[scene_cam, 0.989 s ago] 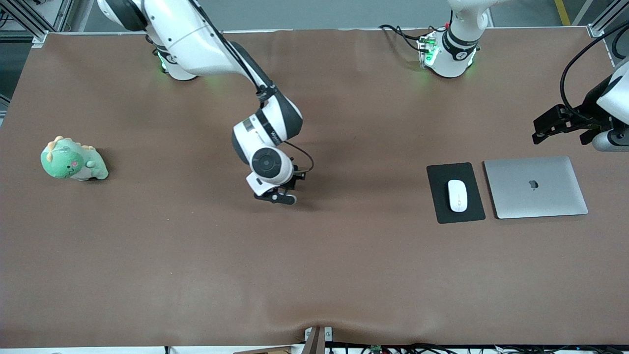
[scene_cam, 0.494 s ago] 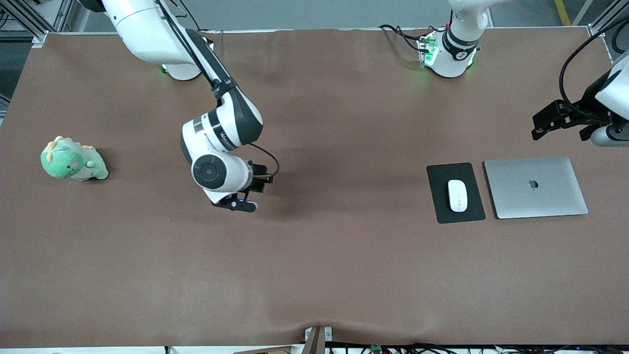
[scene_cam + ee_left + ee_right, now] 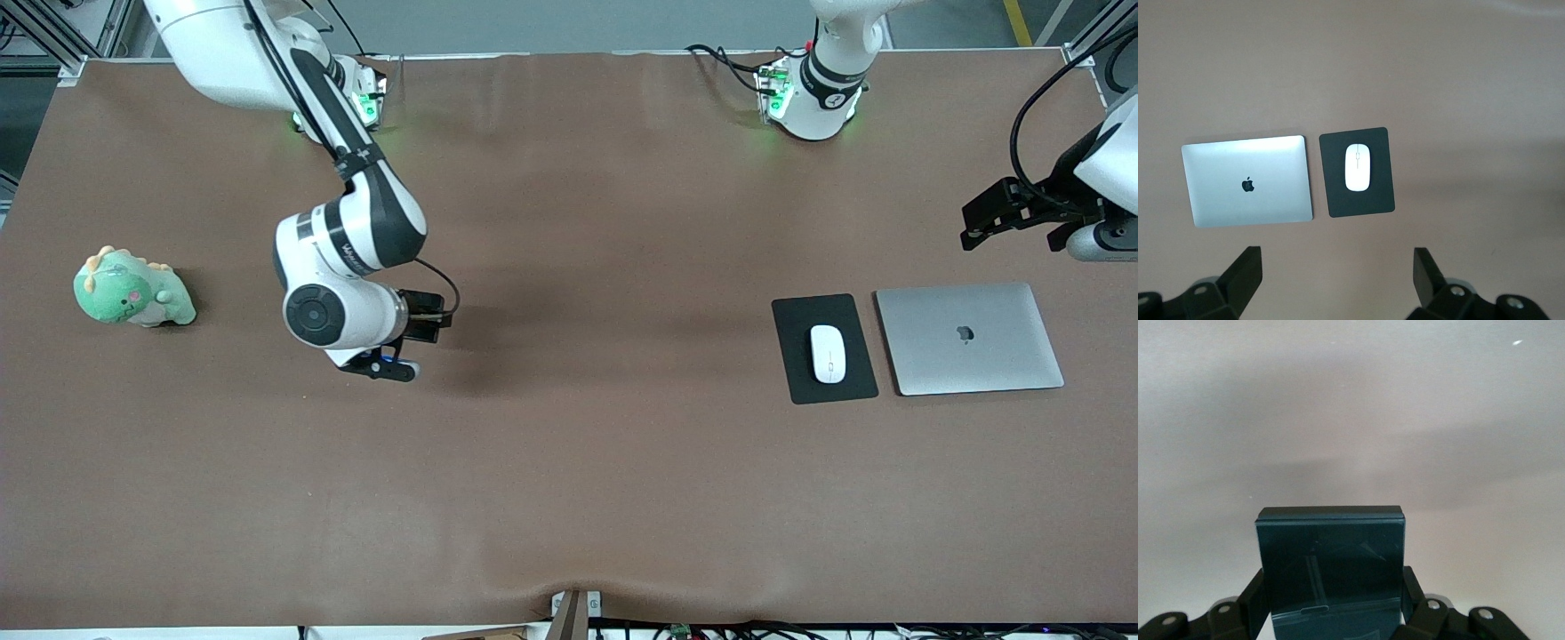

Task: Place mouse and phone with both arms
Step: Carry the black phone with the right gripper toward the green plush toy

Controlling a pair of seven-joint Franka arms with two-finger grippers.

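The white mouse (image 3: 828,353) lies on a black mouse pad (image 3: 800,378) toward the left arm's end of the table. It also shows in the left wrist view (image 3: 1357,167). My left gripper (image 3: 996,216) is open and empty, held high over the table beside the laptop; its jaws (image 3: 1336,280) stand wide apart. My right gripper (image 3: 384,364) is shut on the black phone (image 3: 1331,560) and holds it above bare table toward the right arm's end. The phone fills the lower middle of the right wrist view between the fingers (image 3: 1413,590).
A closed silver laptop (image 3: 969,338) lies beside the mouse pad, also seen in the left wrist view (image 3: 1248,180). A green plush dinosaur (image 3: 129,293) sits near the right arm's end of the table. The brown table mat (image 3: 578,462) is bare in the middle.
My right arm has swung with the phone from the table's middle toward the right arm's end. My left gripper has barely moved. The mouse has stayed put.
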